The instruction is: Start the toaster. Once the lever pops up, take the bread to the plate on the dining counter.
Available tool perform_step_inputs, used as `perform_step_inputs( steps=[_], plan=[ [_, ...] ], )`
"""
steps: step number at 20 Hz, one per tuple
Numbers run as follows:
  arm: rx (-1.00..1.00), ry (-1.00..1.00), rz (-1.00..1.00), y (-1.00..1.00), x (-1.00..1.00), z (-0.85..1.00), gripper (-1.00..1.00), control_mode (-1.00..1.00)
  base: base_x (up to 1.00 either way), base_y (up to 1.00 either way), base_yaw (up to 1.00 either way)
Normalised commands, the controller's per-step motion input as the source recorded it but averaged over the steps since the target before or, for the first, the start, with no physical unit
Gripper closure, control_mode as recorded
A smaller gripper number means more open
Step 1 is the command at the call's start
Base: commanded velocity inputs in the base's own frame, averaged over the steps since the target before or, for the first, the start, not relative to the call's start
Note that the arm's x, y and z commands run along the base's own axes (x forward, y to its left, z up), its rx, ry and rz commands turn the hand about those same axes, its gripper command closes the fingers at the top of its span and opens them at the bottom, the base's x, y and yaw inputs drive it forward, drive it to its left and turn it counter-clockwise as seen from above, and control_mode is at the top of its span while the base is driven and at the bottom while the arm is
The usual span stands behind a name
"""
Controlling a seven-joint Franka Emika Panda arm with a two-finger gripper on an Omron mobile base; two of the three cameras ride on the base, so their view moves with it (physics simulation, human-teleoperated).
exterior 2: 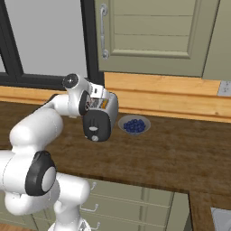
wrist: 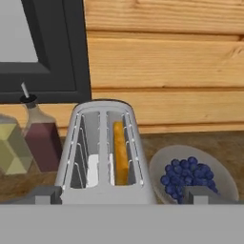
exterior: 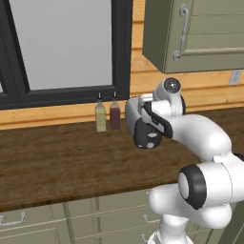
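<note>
Claw poised over the toaster, jaws wide and empty.

You have the claw (wrist: 122,195) spread open above the toaster (exterior 2: 100,121) on the tabletop (exterior 2: 180,149), placed over the slots in its top. The bread (wrist: 120,153) stands edgewise in the right slot, between bottles (exterior: 107,114) and blueberry bowl (exterior 2: 134,125). No legible labels.

Glossy white rounded arm (exterior: 200,131), black joint bands
</note>
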Motion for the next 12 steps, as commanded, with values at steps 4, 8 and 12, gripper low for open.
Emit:
perform_step_inputs(
  steps=[4, 8, 12],
  plan=[
    [0.01, 0.01, 0.0, -0.06, 0.06, -0.22, -1.0, -1.0, 0.0, 0.0, 0.0],
    [0.0, 0.0, 0.0, -0.06, 0.1, -0.06, -1.0, -1.0, 0.0, 0.0, 0.0],
    [0.0, 0.0, 0.02, 0.0, 0.0, -0.09, -1.0, -1.0, 0.0, 0.0, 0.0]
  ],
)
